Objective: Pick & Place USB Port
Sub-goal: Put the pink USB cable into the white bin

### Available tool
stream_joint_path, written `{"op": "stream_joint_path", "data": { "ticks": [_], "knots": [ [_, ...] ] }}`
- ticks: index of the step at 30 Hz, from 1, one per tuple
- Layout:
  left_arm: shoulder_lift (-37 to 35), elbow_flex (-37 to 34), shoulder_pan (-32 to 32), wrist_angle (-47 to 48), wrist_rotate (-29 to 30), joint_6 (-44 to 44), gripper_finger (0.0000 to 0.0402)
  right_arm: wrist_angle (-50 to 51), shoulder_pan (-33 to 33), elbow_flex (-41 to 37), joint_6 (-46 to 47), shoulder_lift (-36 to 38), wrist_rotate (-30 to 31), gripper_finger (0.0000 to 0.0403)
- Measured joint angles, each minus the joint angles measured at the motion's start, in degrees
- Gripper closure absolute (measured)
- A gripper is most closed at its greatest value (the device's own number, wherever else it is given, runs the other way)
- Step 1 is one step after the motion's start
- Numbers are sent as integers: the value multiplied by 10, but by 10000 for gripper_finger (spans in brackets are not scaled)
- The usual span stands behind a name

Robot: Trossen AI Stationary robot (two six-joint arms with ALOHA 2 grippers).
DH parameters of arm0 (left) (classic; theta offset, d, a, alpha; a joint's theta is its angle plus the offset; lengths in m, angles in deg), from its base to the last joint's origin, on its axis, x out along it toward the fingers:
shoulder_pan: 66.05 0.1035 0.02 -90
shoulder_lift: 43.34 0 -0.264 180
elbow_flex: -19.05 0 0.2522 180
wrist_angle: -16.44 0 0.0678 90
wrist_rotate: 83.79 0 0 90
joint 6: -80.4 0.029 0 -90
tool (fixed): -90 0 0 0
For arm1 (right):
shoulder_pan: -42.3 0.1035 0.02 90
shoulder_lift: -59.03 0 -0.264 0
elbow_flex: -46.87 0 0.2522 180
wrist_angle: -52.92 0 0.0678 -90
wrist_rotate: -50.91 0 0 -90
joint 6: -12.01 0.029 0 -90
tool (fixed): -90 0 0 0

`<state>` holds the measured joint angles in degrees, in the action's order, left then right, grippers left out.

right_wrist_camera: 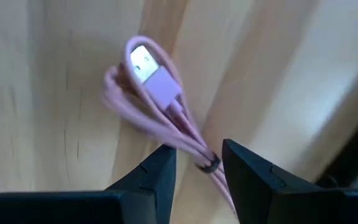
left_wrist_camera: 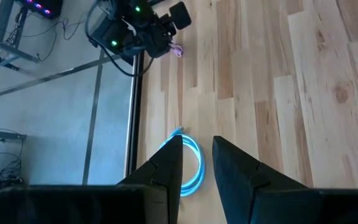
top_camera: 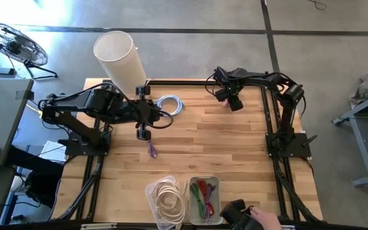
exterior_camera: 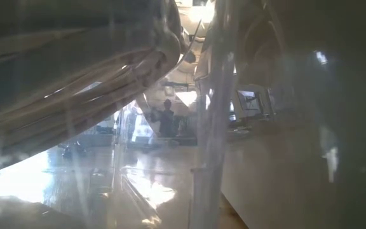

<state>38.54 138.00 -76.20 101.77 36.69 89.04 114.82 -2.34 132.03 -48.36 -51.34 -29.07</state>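
Note:
A pink USB cable (right_wrist_camera: 160,87), bundled with a black tie (right_wrist_camera: 209,165), lies on the wooden table near its far edge, with the plug end pointing away from my fingers. My right gripper (right_wrist_camera: 197,146) points down over it, open, one finger on each side of the bundle at the tie. The high view shows this gripper (top_camera: 230,101) at the far right. My left gripper (left_wrist_camera: 197,138) hangs open and holds nothing, high above a light-blue cable coil (left_wrist_camera: 191,165) at the far left. A purple cable (top_camera: 151,150) lies nearer the middle. My right gripper's fingers (right_wrist_camera: 166,163) stand on either side of the pink bundle beside its black tie, coming from above and lying across the strands. The bundle lies on the table. Whether the fingers touch it, I cannot tell.
A white tube (top_camera: 119,61) stands at the far left corner. Two clear bins sit at the near edge, one with white cables (top_camera: 165,198) and one with coloured cables (top_camera: 204,197). A person's hand (top_camera: 264,220) shows at the near right. A clear bin fills the low view.

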Motion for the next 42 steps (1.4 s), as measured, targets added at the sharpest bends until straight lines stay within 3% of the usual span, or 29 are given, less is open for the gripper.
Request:
{"op": "stream_joint_path", "data": {
  "ticks": [5,11,19,24,29,34,38,42],
  "knots": [
    [0,0,0,0,0,-1,318,6,1,2,35,-27,26,289],
    [0,0,0,0,0,-2,318,14,2,8,70,-35,37,384],
    [0,0,0,-5,4,-1,318,29,8,36,170,-26,121,388],
    [0,1,0,8,1,-10,318,69,23,47,231,27,119,388],
    [0,1,0,89,-1,-52,318,118,53,47,335,127,83,388],
    [0,1,0,138,10,-79,318,147,107,47,493,263,-51,388],
    [0,1,0,150,19,-78,318,137,175,47,632,375,-131,388],
    [0,1,0,168,38,-76,318,110,265,47,823,464,-147,388]
  ]
}}
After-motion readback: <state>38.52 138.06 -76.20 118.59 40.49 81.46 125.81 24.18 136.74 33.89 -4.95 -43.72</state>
